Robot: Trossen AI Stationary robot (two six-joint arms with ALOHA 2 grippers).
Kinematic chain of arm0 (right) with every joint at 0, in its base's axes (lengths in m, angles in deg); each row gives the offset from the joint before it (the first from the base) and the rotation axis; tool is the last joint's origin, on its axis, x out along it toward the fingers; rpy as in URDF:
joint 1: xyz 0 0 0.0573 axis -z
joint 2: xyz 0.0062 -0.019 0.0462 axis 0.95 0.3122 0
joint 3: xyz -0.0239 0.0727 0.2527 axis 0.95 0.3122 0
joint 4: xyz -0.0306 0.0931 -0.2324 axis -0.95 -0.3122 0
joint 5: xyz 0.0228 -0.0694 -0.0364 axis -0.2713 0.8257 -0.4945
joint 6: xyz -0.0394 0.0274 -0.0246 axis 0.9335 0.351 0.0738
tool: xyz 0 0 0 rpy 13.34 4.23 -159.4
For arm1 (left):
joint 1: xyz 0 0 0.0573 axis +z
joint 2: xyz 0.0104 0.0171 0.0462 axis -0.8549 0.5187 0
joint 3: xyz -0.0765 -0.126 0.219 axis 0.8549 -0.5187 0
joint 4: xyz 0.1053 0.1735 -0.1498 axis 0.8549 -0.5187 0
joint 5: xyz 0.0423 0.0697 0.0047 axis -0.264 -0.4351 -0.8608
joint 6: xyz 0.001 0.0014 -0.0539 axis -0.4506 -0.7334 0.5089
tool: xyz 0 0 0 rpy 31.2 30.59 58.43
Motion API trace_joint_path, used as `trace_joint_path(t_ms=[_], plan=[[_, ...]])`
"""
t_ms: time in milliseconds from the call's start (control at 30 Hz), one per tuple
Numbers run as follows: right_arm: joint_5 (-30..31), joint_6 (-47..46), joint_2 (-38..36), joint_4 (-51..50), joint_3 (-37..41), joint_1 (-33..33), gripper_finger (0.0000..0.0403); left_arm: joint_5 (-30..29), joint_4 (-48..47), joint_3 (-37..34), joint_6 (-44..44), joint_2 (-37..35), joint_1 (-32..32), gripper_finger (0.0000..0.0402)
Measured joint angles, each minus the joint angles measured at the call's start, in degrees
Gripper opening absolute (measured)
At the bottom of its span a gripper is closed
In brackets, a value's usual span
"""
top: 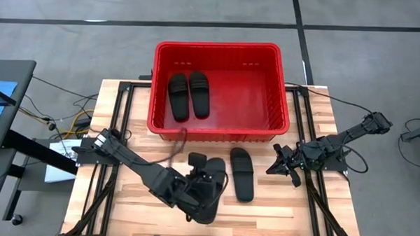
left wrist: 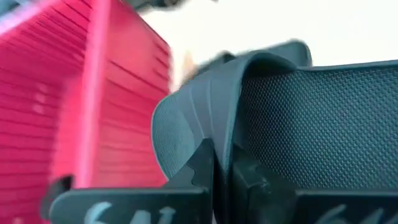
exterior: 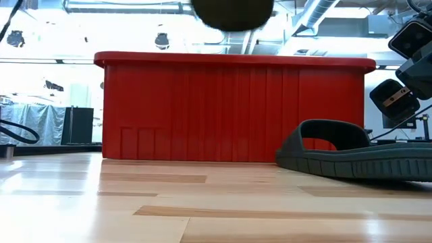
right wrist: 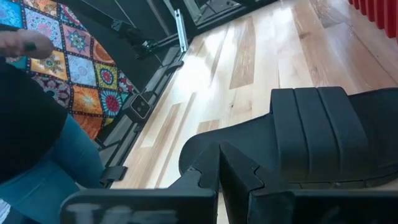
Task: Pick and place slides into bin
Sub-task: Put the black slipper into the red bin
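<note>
The red bin (top: 218, 87) stands at the table's far middle, with two black slides (top: 188, 95) lying side by side on its floor at the left. A third slide (top: 242, 174) lies flat on its sole on the wood in front of the bin; it also shows in the low view (exterior: 358, 152). My left gripper (top: 202, 179) is shut on the fourth slide (top: 198, 162), held above the table to the left of the third. My right gripper (top: 270, 168) hovers shut just right of the third slide, apart from it. My left gripper pinches the slide's ribbed strap (left wrist: 205, 118) at its edge, one finger (left wrist: 196, 171) outside the strap and the other (left wrist: 252, 177) between strap and textured footbed (left wrist: 323, 124). The fingers point down and to the right. The slide is lifted clear of the table, its underside showing in the low view (exterior: 233, 12).
Black frame rails (top: 122, 122) run along both sides of the wooden table (top: 143, 214). A person in jeans (right wrist: 37, 143) stands by a patterned rug beyond the table's near right side. Bare wood lies left of and in front of the left arm.
</note>
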Motion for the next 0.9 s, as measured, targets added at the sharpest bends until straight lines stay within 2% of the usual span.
trace_joint_path(t_ms=[100, 233, 300, 367, 500, 700, 900], plan=[[0.0, 0.0, 0.0, 0.0, 0.0, 0.0, 0.0, -3.4, -2.4, 6.6, -1.8, 0.0, 0.0, 0.0001], [0.0, 0.0, 0.0, 0.0, 0.0, 0.0, 0.0, -10.8, -5.3, 14.1, -5.3, -0.1, 0.5, 0.0001], [0.0, 0.0, 0.0, 0.0, 0.0, 0.0, 0.0, -14.8, -4.0, 13.8, -7.7, -1.4, 1.3, 0.0], [0.0, 0.0, 0.0, 0.0, 0.0, 0.0, 0.0, -16.0, -3.7, 13.1, -9.2, -2.7, 2.7, 0.0], [0.0, 0.0, 0.0, 0.0, 0.0, 0.0, 0.0, -15.6, -5.7, 13.1, -10.6, -3.9, 7.1, 0.0], [0.0, 0.0, 0.0, 0.0, 0.0, 0.0, 0.0, -10.7, -4.0, 13.1, -17.8, -4.2, 16.0, 0.0], [0.0, 0.0, 0.0, 0.0, 0.0, 0.0, 0.0, -0.7, 3.6, 11.7, -27.8, -4.3, 28.2, 0.0]])
